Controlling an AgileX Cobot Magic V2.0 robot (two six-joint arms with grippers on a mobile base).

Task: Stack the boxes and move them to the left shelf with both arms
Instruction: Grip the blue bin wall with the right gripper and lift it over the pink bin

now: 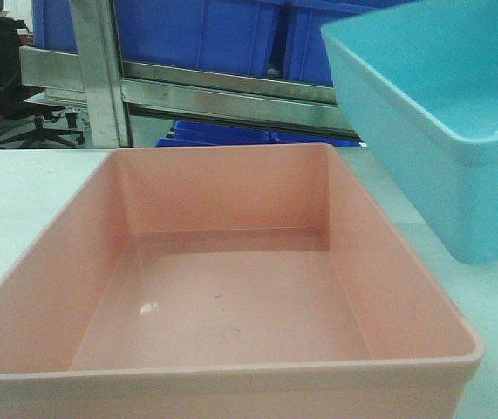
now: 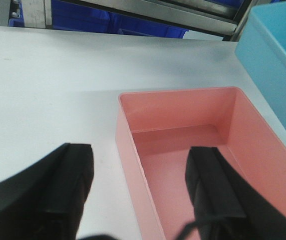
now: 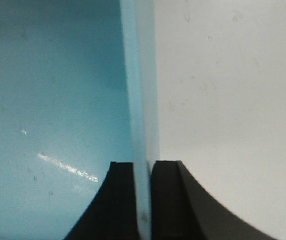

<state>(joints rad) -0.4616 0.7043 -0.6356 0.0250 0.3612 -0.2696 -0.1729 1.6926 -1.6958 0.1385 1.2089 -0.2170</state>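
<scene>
Boxes here are two empty open-top plastic tubs, and both look light, stiff and glossy enough to slip.

Front-facing view: the pink tub (image 1: 222, 288) sits flat on the white desk (image 1: 22, 209), close to the camera. The blue tub (image 1: 440, 122) hangs tilted at upper right, off the desk and not yet over the pink one. Behind them runs the steel shelf (image 1: 231, 92) with dark blue bins (image 1: 196, 35) on it.

Left wrist view: the left claw (image 2: 140, 200) is released and held short of and above the pink tub's (image 2: 193, 130) left wall. One finger is outside over the desk (image 2: 57, 90) and the other only overlaps the tub in the view. The wall just under the rim looks like the natural place to pinch.

Right wrist view: the right claw (image 3: 143, 200) is clenched on the thin side wall of the blue tub (image 3: 57, 100), a finger on each face, with bare desk (image 3: 233, 100) beyond. A one-sided pinch on a smooth wall probably lets the tub swing or slide, so a firm squeeze near the rim and a slow carry seem wise.
</scene>
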